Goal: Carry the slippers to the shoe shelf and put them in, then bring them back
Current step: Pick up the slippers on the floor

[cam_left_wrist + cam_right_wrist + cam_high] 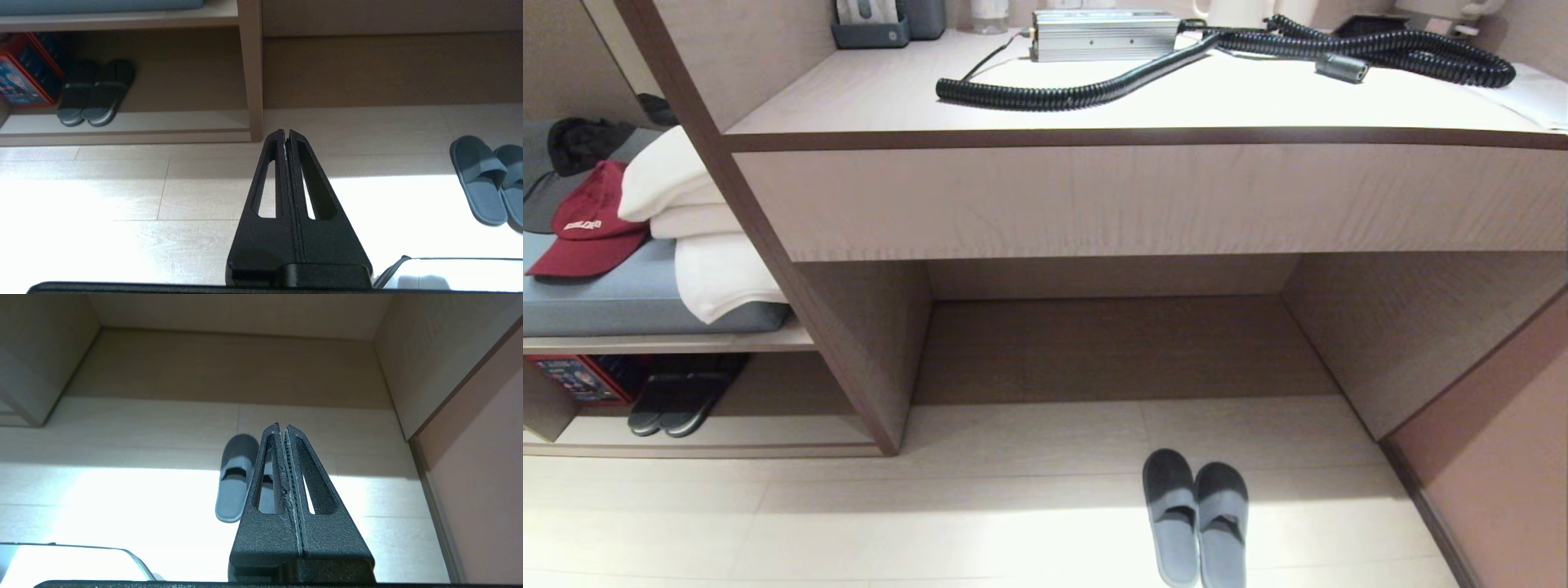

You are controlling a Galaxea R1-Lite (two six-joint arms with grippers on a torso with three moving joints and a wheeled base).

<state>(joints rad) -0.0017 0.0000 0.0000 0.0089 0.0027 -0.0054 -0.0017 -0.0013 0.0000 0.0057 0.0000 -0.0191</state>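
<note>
The 2 soft grey-blue open-toe slide slippers [1196,516] lay side by side and touching on the pale tiled floor [931,523], toes toward the furniture, just outside the tall recess under the pale wood-grain desk [1143,200]. Nothing held them. The low pale wood-grain shoe shelf [711,445], with its raised base lip, sat well apart to the robot's left, past a vertical divider; it already housed a darker near-black pair of slippers with pale rims [682,400] beside a red and blue box [584,377].

Neither arm appeared in the head view. The left gripper [286,132] hung above bare floor between the shelf and the slippers, its 2 black fingers pressed together on nothing. The right gripper [282,428] hovered over the slippers, partly hiding 1 of them, fingers likewise pressed together and empty.

By this evidence none of the task looked done: picking up, carrying to the shelf, placing inside and returning all seemed to remain. The grippers would first need to spread and descend.
</note>
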